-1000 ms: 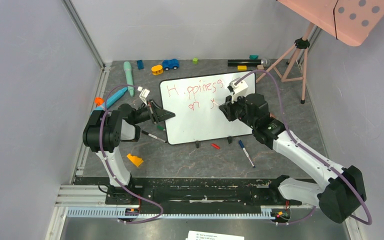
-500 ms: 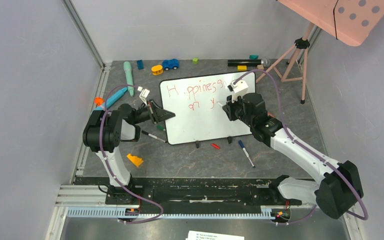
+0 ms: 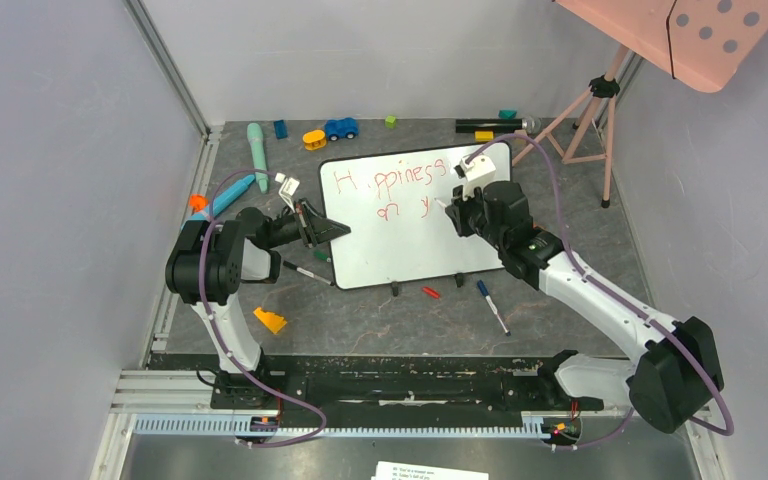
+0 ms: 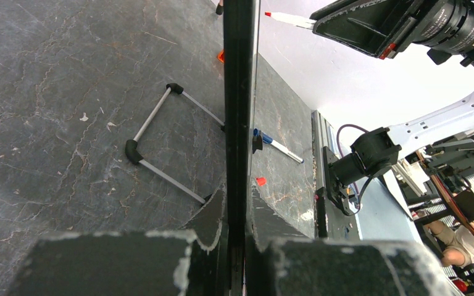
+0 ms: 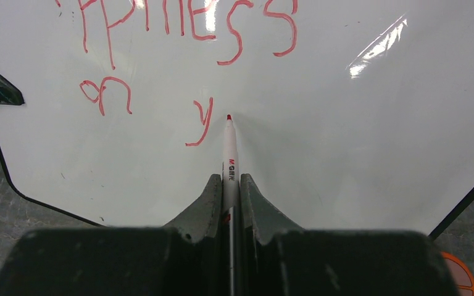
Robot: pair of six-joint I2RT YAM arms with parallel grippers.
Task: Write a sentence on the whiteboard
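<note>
Right arm has moved only slightly over the last second, staying beside a finished "y" (image 5: 202, 120). Line two now reads "on y", so that word is barely started and there's more to write. Right fingers (image 5: 251, 198) are clamped on the red marker (image 5: 229, 151), tip just right of the y; can't tell if it's in contact. Left fingers (image 4: 216, 219) pinch the whiteboard (image 3: 400, 255) by its left rim. The board sits mid-bench, toward the far edge. The sentence (image 5: 179, 31) has a top line of roughly "Happiness".
</note>
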